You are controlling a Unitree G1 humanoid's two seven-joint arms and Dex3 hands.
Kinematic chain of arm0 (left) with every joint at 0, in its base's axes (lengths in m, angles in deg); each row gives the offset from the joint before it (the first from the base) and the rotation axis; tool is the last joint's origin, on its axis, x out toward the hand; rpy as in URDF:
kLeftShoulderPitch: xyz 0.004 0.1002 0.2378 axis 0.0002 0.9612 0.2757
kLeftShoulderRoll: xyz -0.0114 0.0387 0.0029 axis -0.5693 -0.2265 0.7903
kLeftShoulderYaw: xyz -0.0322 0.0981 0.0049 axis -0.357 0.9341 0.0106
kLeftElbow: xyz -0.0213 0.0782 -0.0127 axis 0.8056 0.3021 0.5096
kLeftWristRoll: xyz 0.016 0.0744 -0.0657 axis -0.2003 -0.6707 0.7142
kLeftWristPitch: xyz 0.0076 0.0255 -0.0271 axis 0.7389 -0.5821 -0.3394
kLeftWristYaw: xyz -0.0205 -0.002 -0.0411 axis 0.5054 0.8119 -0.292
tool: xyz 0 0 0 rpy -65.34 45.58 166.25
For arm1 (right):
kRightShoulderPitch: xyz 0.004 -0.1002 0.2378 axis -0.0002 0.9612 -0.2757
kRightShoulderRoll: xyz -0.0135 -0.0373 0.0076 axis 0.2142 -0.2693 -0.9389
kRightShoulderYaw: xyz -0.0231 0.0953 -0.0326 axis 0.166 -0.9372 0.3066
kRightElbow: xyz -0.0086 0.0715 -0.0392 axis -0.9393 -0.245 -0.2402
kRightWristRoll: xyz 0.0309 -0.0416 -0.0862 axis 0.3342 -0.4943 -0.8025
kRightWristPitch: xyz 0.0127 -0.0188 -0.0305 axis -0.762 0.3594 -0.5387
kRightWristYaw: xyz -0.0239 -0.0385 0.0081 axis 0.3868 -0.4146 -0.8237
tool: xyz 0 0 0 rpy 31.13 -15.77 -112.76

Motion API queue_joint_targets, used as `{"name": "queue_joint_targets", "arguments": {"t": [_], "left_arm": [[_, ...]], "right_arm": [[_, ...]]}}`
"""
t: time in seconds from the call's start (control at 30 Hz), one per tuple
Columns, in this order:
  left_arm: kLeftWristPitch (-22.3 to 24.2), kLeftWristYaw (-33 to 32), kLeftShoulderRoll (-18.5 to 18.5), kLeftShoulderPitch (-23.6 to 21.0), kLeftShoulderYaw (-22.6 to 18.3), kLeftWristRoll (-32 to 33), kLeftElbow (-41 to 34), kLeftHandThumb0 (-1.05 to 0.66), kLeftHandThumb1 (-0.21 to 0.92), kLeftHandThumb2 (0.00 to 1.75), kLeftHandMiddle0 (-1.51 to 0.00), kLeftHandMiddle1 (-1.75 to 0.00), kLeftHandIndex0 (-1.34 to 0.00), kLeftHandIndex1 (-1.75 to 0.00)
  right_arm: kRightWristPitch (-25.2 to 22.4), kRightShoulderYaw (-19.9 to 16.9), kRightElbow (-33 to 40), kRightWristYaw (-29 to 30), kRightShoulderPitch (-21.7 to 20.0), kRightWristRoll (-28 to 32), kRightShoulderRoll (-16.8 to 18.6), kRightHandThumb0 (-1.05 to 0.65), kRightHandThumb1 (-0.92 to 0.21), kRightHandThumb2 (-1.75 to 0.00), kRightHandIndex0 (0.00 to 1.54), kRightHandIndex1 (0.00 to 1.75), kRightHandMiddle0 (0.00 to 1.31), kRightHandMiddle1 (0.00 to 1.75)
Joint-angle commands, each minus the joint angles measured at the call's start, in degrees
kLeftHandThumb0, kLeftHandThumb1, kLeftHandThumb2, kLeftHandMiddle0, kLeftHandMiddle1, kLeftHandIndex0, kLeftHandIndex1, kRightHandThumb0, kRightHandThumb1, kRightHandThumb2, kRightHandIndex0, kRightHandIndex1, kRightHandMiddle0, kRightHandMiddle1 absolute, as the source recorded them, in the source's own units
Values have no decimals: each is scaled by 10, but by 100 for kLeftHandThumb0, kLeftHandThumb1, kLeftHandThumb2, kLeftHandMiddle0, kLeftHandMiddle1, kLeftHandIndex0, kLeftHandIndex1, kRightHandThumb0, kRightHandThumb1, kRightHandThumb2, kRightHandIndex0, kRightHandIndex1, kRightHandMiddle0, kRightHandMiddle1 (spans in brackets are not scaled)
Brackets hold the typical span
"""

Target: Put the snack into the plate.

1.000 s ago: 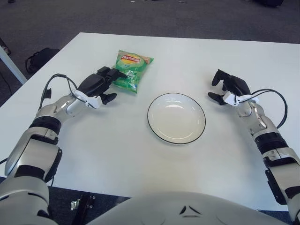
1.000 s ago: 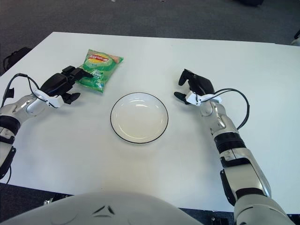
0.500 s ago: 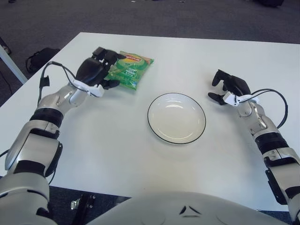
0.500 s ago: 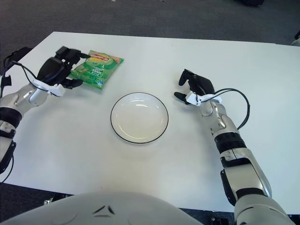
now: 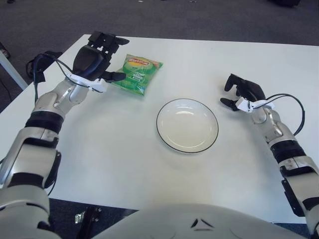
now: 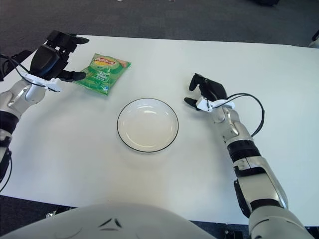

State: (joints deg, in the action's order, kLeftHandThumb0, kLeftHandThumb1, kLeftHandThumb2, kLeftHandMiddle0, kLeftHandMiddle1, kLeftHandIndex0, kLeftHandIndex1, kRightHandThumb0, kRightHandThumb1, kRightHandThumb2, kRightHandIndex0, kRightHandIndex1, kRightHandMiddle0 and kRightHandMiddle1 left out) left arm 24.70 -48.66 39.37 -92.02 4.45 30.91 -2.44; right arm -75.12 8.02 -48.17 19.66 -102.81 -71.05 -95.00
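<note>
Upper left of frame: left hand point(image 5: 94, 59), fingers spread, holding nothing, just beside green snack bag point(image 5: 135, 73) lying flat. Centre: empty plate point(image 5: 187, 125). Right: right hand point(image 5: 243, 92), loosely curled, idle. Risk: fingertips nudging the slick bag away instead of gripping.

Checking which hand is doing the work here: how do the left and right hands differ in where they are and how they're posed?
The left hand is raised at the left edge of the green snack bag, fingers spread, a thumb tip near the bag; the right hand shows right of the plate, away from the bag. The left fingers open wide; the right fingers are loosely curled. Both hold nothing, and both are black with white wrists.
</note>
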Motion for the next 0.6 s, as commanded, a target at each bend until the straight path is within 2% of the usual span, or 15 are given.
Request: {"name": "queue_joint_targets", "arguments": {"t": [0.0, 0.17, 0.23, 0.33, 0.37, 0.43, 0.57], "left_arm": [[96, 19, 8, 26, -18, -27, -70, -60, 71, 84, -23, -112, 0, -122], [204, 52, 51, 34, -15, -40, -123, -66, 75, 80, -20, -134, 0, -127], [234, 63, 64, 33, -12, -43, -134, -70, 80, 75, -17, -148, 0, -130], [303, 95, 105, 19, 1, -52, -150, -73, 87, 68, -13, -159, 0, -128], [327, 108, 124, 7, 8, -53, -144, -74, 88, 67, -13, -160, 0, -127], [360, 125, 147, -8, 17, -55, -134, -77, 91, 68, -9, -144, 0, -125], [419, 149, 183, -35, 38, -69, -110, -83, 92, 74, -8, -130, 0, -120]], "right_arm": [[-23, 24, -40, -27, 52, -10, 15, -1, -48, -103, 59, 145, 36, 175], [-21, 25, -45, -27, 49, -11, 14, -1, -47, -105, 59, 146, 37, 175], [-20, 25, -48, -27, 48, -11, 14, -1, -47, -105, 59, 146, 37, 175], [-21, 26, -48, -29, 47, -11, 14, -1, -47, -105, 59, 146, 36, 175], [-22, 27, -48, -30, 46, -12, 14, -1, -47, -105, 59, 146, 36, 175], [-23, 29, -49, -31, 45, -13, 15, -1, -48, -103, 58, 146, 35, 175], [-25, 31, -48, -31, 44, -15, 15, -1, -50, -101, 57, 146, 35, 175]]}}
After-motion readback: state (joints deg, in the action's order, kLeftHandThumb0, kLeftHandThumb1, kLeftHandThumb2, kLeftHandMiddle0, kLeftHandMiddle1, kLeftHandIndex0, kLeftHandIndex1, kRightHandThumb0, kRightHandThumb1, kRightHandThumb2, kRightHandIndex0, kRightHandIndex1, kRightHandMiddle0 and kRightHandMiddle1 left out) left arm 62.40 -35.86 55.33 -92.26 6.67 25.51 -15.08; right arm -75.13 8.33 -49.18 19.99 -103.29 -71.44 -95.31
